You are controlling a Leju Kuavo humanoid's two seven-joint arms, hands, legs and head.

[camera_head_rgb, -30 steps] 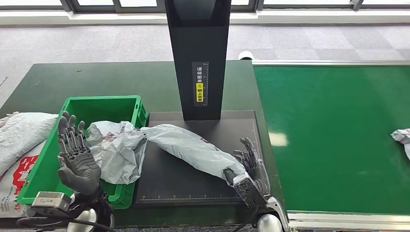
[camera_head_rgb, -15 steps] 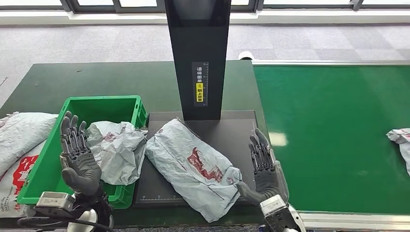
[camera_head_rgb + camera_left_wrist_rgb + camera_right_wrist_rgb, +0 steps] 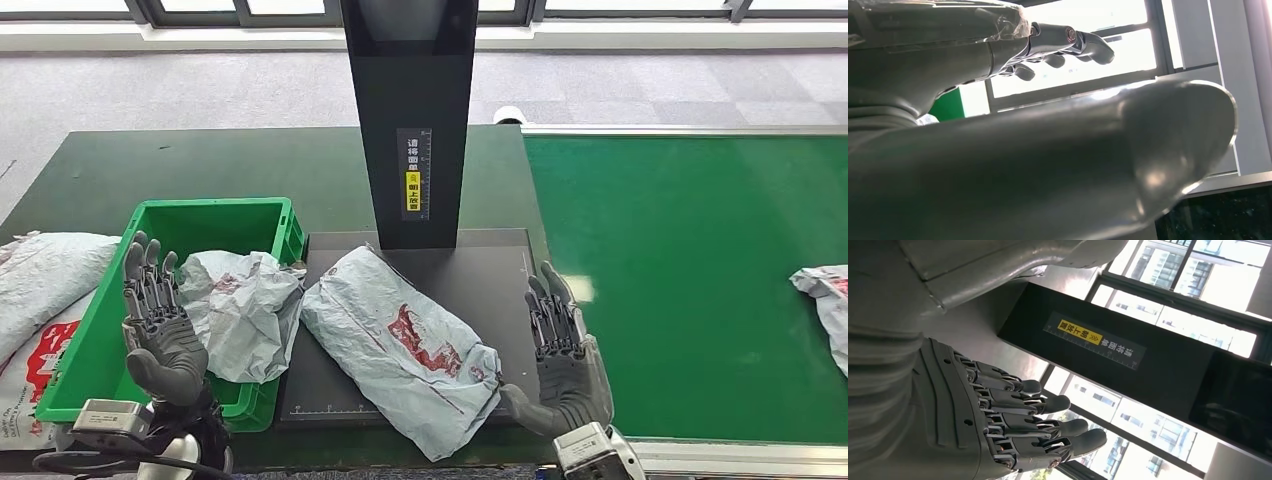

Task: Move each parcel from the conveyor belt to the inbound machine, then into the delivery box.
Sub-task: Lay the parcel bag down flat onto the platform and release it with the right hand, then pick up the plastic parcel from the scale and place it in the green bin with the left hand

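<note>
One crumpled grey parcel [image 3: 400, 345] with red print flat on scanner plate [image 3: 480, 280], both hands [image 3: 565, 355] spread, empty

A dark green tabletop [image 3: 200, 165] carries a green delivery box [image 3: 255, 215] at its left and, just beside it, the black inbound machine [image 3: 470, 275] with its upright column. 1 grey parcel [image 3: 405, 345] lies on the machine's flat plate. To the right runs the green conveyor belt [image 3: 690, 280], with another parcel [image 3: 825, 300] at its far right edge.
</note>
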